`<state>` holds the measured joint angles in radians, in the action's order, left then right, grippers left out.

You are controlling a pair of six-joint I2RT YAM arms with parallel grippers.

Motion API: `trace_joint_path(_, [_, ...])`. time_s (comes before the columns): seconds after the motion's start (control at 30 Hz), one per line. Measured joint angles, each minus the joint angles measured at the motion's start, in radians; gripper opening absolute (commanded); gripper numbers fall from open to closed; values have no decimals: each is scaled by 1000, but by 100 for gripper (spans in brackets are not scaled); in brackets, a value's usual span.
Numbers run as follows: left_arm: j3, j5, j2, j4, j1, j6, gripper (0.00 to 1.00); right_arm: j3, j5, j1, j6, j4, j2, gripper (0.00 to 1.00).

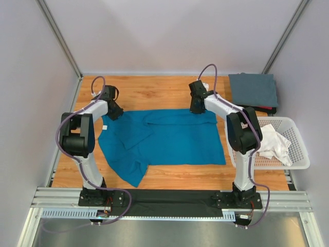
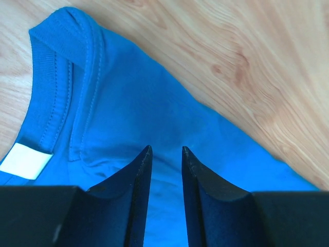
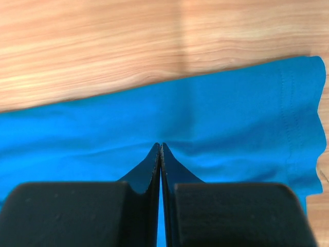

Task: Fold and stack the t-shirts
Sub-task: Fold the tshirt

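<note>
The teal-blue t-shirt (image 1: 169, 139) lies spread flat across the middle of the table, one sleeve trailing toward the front left. My left gripper (image 1: 114, 114) stands on its far left corner, beside the collar (image 2: 51, 77) and white label (image 2: 25, 161). The left gripper (image 2: 167, 149) is open, with a narrow gap and blue cloth (image 2: 154, 103) showing between the fingers. My right gripper (image 1: 196, 109) is at the shirt's far edge near the hem. The right gripper (image 3: 161, 145) is shut, and the blue cloth (image 3: 231, 113) puckers at the tips. A folded grey t-shirt (image 1: 253, 90) lies at the back right.
A white lattice basket (image 1: 300, 149) stands at the right edge, with a crumpled white t-shirt (image 1: 272, 144) inside. Bare wooden tabletop (image 1: 154, 90) runs behind the blue shirt. Grey walls close in the left, back and right.
</note>
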<state>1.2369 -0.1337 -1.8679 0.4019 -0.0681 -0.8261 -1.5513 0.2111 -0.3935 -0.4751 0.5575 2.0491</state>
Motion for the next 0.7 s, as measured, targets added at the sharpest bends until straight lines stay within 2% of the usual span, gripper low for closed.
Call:
trace_joint_path(0.33, [115,-51,-104,102,5,-97,36,-17,4,35,-10,11,75,0])
trace_joint_path(0.7, [305,-6,-230,158,56,-133,34,-232,-13,75,-16,53,211,1])
